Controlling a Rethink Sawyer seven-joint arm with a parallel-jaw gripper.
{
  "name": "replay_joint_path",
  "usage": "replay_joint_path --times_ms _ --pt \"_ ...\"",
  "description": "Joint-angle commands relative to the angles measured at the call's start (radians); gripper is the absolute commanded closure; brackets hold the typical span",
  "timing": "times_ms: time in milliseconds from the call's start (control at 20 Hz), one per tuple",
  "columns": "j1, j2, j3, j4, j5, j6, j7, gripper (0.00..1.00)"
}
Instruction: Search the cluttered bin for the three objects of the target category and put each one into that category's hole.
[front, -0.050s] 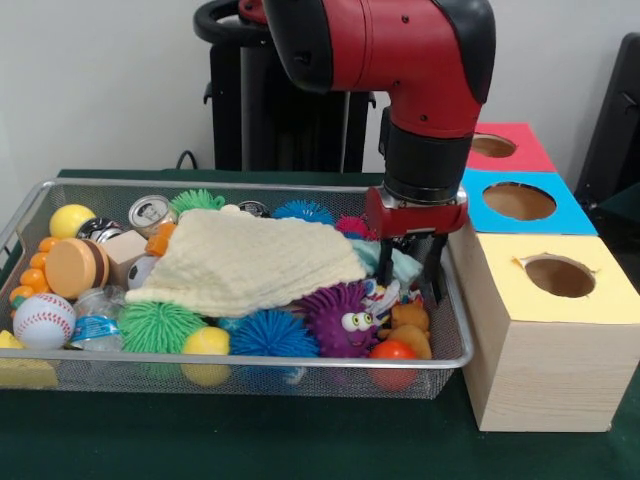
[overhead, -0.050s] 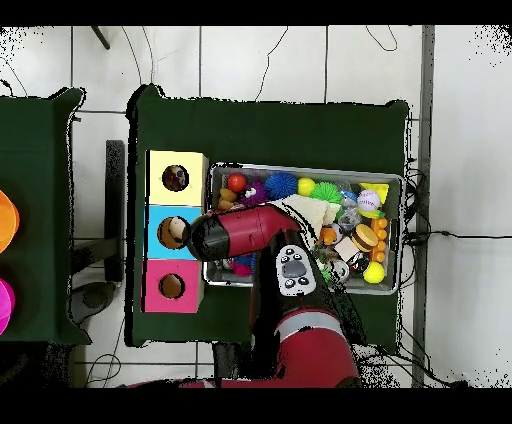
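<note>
Black two-finger gripper lowered into wire mesh bin at box-side end, fingers parted, nothing visibly held; light teal cloth directly below.

My arm is glossy red with rounded black joint caps. A black cylindrical wrist ends in a red plate carrying my dark gripper of thin prongs. From overhead, a grey button panel sits on my black section, at 6 o'clock from the elbow.
</note>
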Motion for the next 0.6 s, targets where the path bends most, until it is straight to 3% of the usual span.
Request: replay_joint_path --times_ms 50,600 --pt "0.023 0.049 -0.082 -0.074 -0.017 0.051 0.140 0.00" --pt "0.082 0.039 -0.169 -0.101 -0.020 -0.036 0.162 0.00"
